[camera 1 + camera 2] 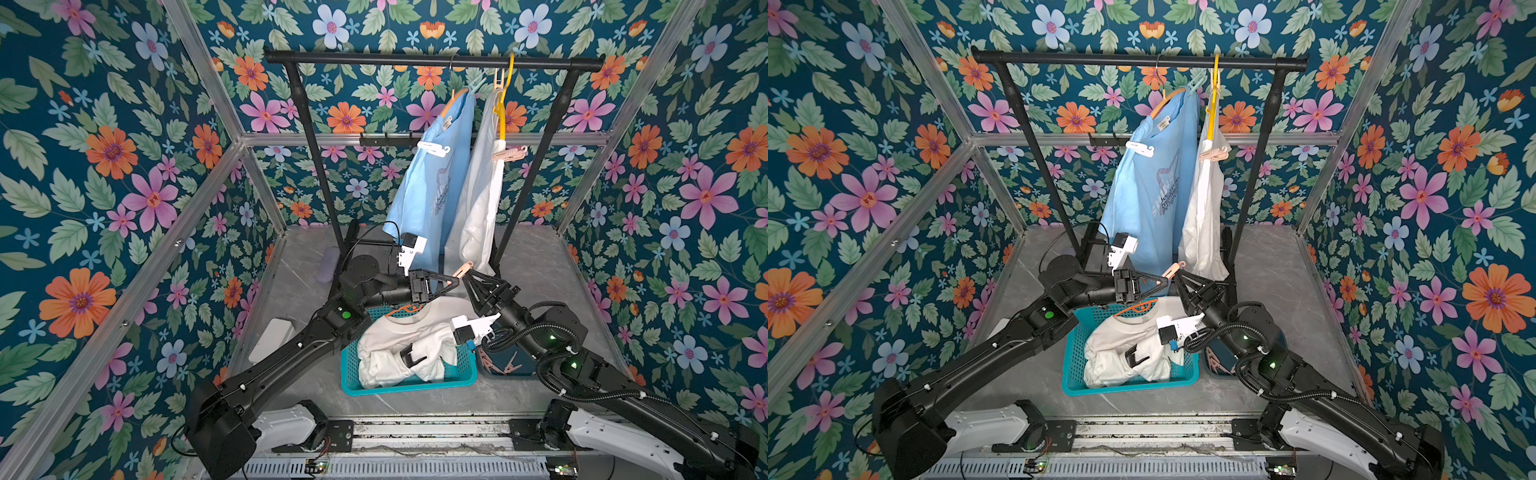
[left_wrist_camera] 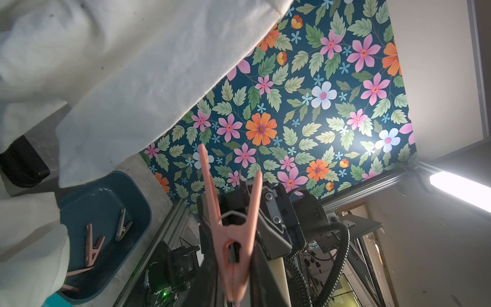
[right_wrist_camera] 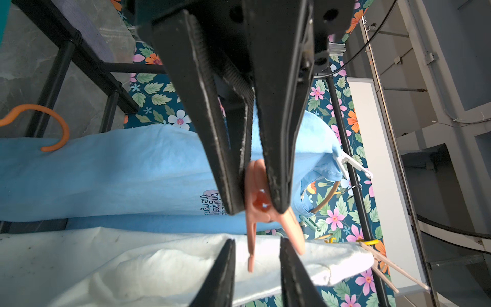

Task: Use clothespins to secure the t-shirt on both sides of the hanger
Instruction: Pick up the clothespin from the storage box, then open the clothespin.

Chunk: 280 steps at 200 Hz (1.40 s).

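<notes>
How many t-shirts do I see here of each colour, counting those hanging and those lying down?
Blue: 1, the blue t-shirt hanging on the rail.
White: 2, the hanging white t-shirt and the crumpled white t-shirt in the basket.
Total: 3 t-shirts.

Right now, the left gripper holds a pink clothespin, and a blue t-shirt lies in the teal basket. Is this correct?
Not quite. The t-shirt lying in the teal basket is white, not blue, as both top views show; the blue t-shirt hangs on the rail. The left gripper does hold the pink clothespin.
</notes>
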### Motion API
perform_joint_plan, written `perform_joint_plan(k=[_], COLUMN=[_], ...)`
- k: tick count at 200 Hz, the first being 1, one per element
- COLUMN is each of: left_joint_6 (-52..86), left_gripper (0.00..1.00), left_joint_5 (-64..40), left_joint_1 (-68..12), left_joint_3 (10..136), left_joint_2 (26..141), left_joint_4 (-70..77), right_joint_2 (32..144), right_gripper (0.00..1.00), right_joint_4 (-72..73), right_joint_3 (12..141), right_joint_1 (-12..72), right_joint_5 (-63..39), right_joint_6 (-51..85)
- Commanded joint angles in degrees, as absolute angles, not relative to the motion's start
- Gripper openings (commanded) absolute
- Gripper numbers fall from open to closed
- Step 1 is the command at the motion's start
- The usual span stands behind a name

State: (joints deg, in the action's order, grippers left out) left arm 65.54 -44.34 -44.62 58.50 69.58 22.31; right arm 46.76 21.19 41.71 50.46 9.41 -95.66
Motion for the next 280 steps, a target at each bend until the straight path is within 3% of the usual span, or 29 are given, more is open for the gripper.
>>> perform_joint_plan(k=[1, 36, 75, 95, 135, 159, 173, 201, 225, 280], left_joint_6=[64.3, 62.8, 57.8, 51.6, 38.4, 31.9, 29.2, 27.6, 28.0, 35.7], left_gripper=[0.05, 0.04, 0.03, 0.03, 0.02, 0.03, 0.01, 0.00, 0.00, 0.00], left_joint_5=[-44.0, -43.1, -41.2, -38.7, -33.7, -32.4, -31.8, -31.9, -33.2, -36.5], left_joint_1=[-44.6, -44.7, -44.6, -44.6, -44.6, -44.6, -44.6, -44.6, -44.6, -44.7], left_joint_3=[58.4, 58.2, 57.8, 56.8, 53.9, 51.9, 49.8, 46.2, 45.3, 45.1], left_joint_2=[69.5, 69.3, 68.3, 66.6, 62.2, 59.3, 57.5, 54.9, 54.8, 58.0], left_joint_4=[22.6, 22.6, 21.9, 20.3, 17.4, 18.9, 21.9, 29.6, 33.4, 44.5], right_joint_2=[46.7, 46.1, 43.1, 39.8, 37.0, 37.1, 36.9, 40.1, 45.3, 52.8], right_gripper=[0.43, 0.51, 0.79, 0.87, 0.94, 0.97, 0.97, 0.95, 0.94, 0.98], right_joint_4=[24.0, 24.6, 24.6, 15.9, -5.5, -13.7, -13.2, -2.4, 15.4, 38.9], right_joint_3=[41.7, 41.2, 39.8, 40.6, 49.4, 54.5, 54.6, 52.8, 50.5, 48.9], right_joint_1=[50.5, 50.5, 50.5, 50.5, 49.9, 47.6, 44.3, 33.9, 25.6, 24.9], right_joint_5=[9.9, 10.8, 13.0, 14.2, 14.2, 5.8, -4.3, -28.3, -43.9, -52.6], right_joint_6=[-94.4, -92.2, -84.3, -71.7, -31.9, -8.7, 3.0, 23.9, 38.9, 48.6])
